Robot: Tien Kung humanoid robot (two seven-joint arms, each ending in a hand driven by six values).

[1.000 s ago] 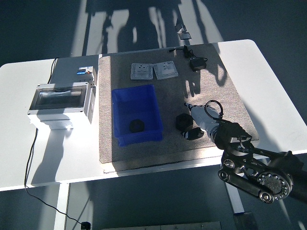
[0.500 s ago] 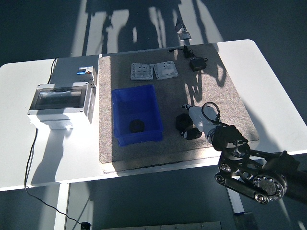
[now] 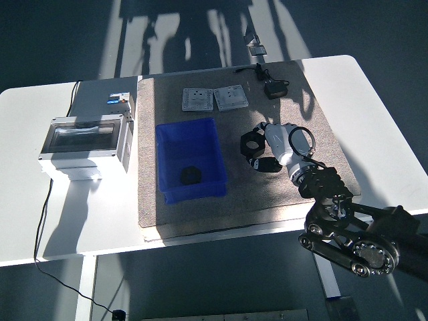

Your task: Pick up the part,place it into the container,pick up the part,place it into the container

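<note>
- One robot arm shows, the right one, coming in from the lower right corner of the frame; the left arm is not in the picture.
- The right hand (image 3: pixel 277 144) is a little right of the centre of the frame, above the mat. Its fingers (image 3: pixel 267 164) are curled around one black ring-shaped part (image 3: pixel 253 143), which is held to the right of the container, above the mat and not lying on it.
- One blue container (image 3: pixel 190 160) stands on the mat, left of the centre. Inside it lies one black part (image 3: pixel 190 176), near its lower wall.
- So there are two black parts in total: one in the container, one in the hand.
- One grey mat (image 3: pixel 234 194) covers the middle of the white worktop (image 3: pixel 374 114).
- Two grey square plates (image 3: pixel 215 99) lie side by side on the mat, above the container, touching or almost touching.
- One black adapter with its cable (image 3: pixel 271 87) lies at the upper right part of the mat.
- One white box with a clear lid (image 3: pixel 83 144) stands at the left of the frame, on the worktop, just beside the left edge of the mat.
</note>
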